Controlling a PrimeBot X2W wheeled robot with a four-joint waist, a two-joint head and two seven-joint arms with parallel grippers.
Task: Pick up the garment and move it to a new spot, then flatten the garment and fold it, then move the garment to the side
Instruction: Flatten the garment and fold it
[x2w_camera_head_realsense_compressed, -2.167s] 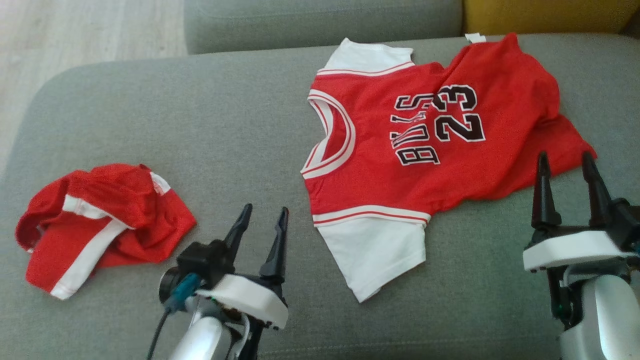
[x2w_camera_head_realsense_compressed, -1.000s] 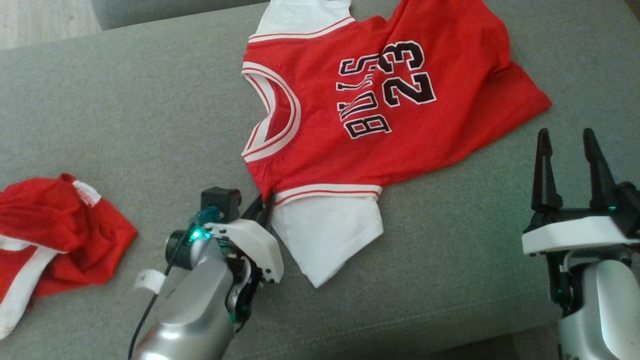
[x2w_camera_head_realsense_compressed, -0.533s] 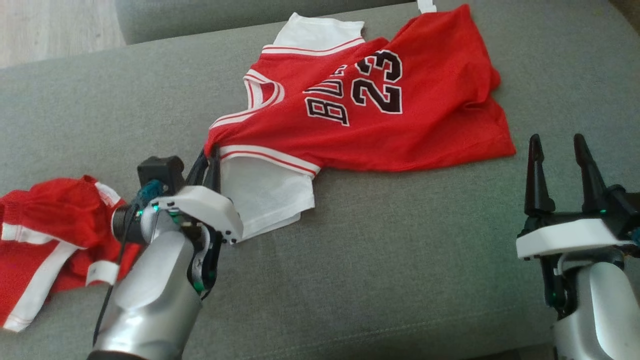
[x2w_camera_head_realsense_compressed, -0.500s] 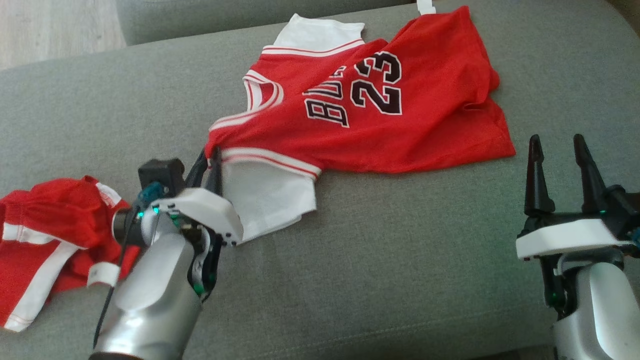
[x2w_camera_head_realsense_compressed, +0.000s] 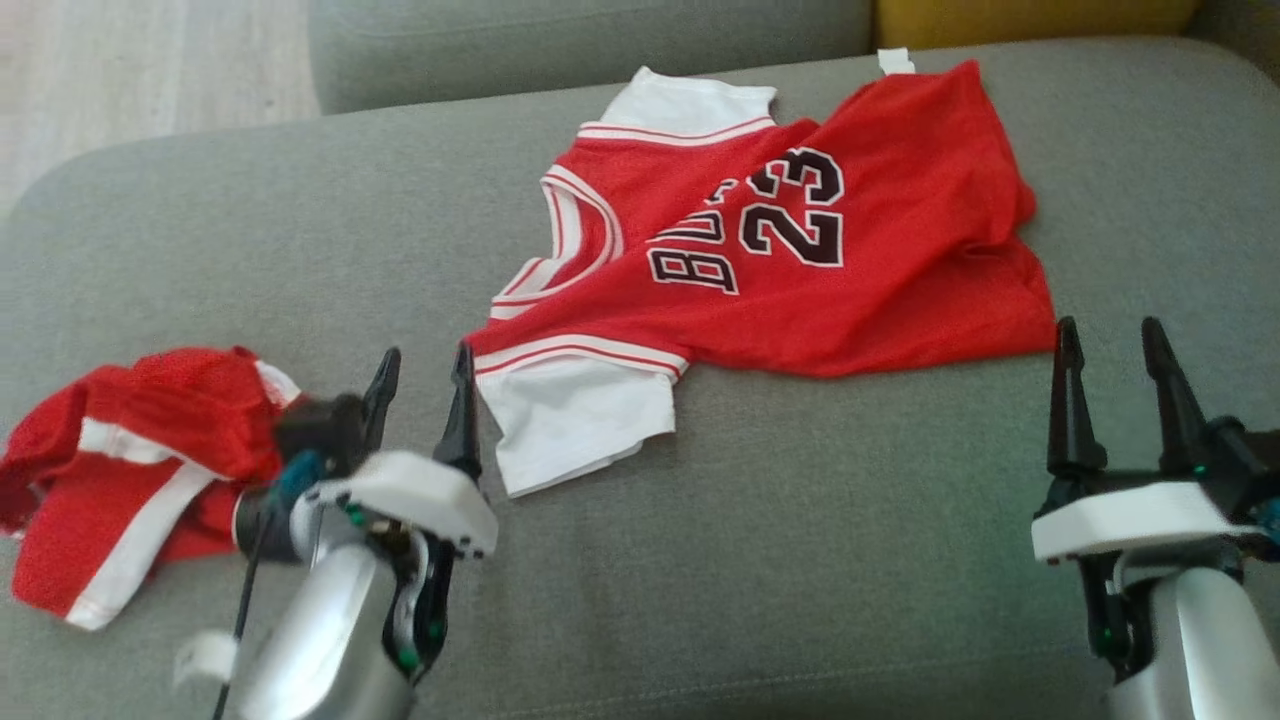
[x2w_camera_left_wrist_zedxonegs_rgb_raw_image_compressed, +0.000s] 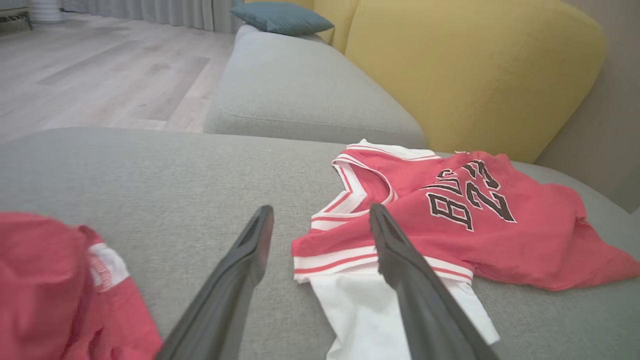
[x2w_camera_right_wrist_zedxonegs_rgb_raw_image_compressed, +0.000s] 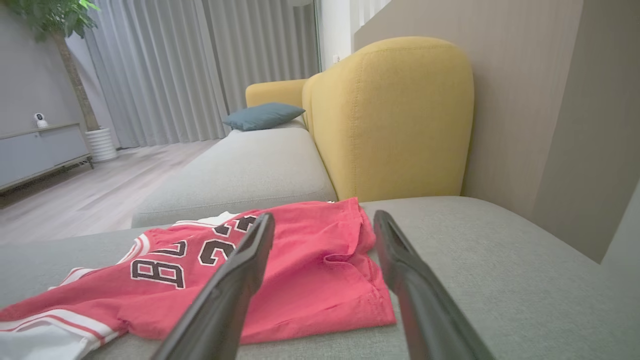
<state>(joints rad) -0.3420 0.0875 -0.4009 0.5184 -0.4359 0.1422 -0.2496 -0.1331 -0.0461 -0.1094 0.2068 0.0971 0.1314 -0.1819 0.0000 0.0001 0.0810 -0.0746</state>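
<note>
**Both claws open beside the jersey**

The left claw (x2w_camera_head_realsense_compressed: 425, 352) (x2w_camera_left_wrist_zedxonegs_rgb_raw_image_compressed: 321, 209) is held well above the sofa (x2w_camera_head_realsense_compressed: 300, 250) with its two fingers apart and nothing between them. Its right finger appears just beside the near corner of the jersey (x2w_camera_head_realsense_compressed: 800, 270) (x2w_camera_left_wrist_zedxonegs_rgb_raw_image_compressed: 500, 240), where the striped band meets the white sleeve (x2w_camera_head_realsense_compressed: 580, 420). The finger does not touch the cloth.

The right claw (x2w_camera_head_realsense_compressed: 1108, 328) (x2w_camera_right_wrist_zedxonegs_rgb_raw_image_compressed: 324, 216) is spread and empty too. Its fingertips are just beside the near corner of the jersey's hem.

The jersey (x2w_camera_right_wrist_zedxonegs_rgb_raw_image_compressed: 300, 280) lies on the grey seat between the two claws, its neck toward the robot's left and its hem toward the right. It is red with two white sleeves. White-and-red striped bands edge the neck and the shoulders. Across the chest run black letters outlined in white and the number 23 (x2w_camera_head_realsense_compressed: 795, 205). A slanting fold crosses the chest and covers part of the lettering, so that "BUL" reads clearly and the rest does not. The cloth is rumpled near the hem, and a small white tag (x2w_camera_head_realsense_compressed: 896, 60) sticks out at the far edge.

To the left of the left claw, a crumpled pair of red shorts (x2w_camera_head_realsense_compressed: 150, 450) (x2w_camera_left_wrist_zedxonegs_rgb_raw_image_compressed: 45, 280) with white stripes lies well apart from the jersey.

Behind the seat rise a yellow backrest (x2w_camera_right_wrist_zedxonegs_rgb_raw_image_compressed: 395, 115) and a second grey seat bearing a blue cushion (x2w_camera_right_wrist_zedxonegs_rgb_raw_image_compressed: 263, 115).
</note>
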